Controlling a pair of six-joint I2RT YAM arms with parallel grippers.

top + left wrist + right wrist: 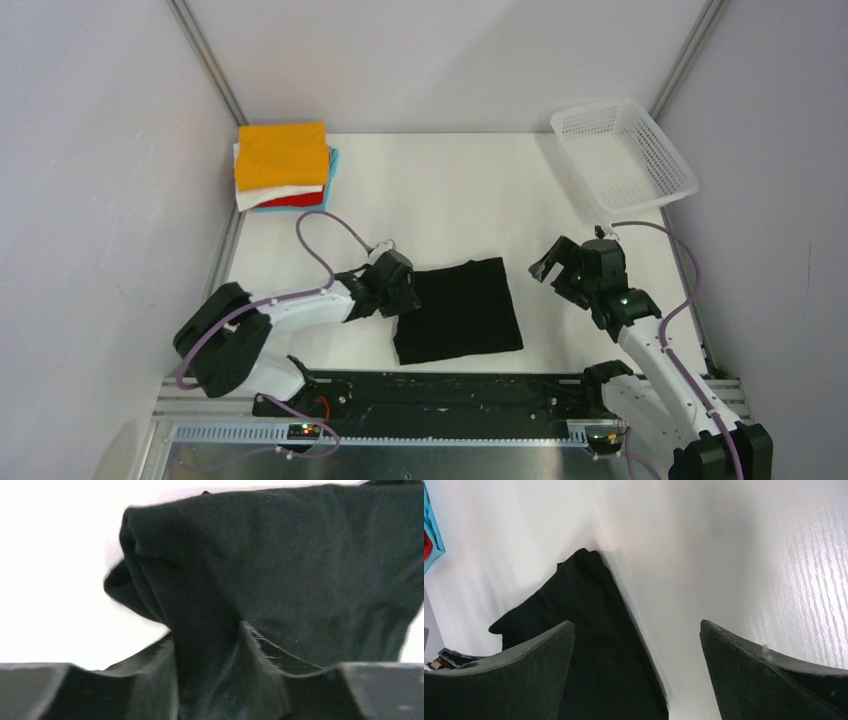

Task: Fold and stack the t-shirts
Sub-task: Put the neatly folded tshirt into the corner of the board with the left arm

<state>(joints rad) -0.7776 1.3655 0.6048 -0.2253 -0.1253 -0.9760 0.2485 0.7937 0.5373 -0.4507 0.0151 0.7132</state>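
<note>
A plain black t-shirt (460, 310) lies folded in a rough rectangle on the white table near the front middle. My left gripper (398, 288) is at its left edge, closing on a bunched fold of the black cloth (210, 630), which rises between the jaws. My right gripper (553, 266) hovers open and empty just right of the shirt's far right corner; the shirt (589, 645) shows below its left finger. A stack of folded shirts stands at the back left: orange (283, 155) on top, then white (262, 196), red (295, 200) and light blue (330, 165).
A white plastic mesh basket (625, 155) sits tilted at the back right corner. Grey walls close in both sides. The purple cable (325, 240) of the left arm loops over the table behind the left gripper.
</note>
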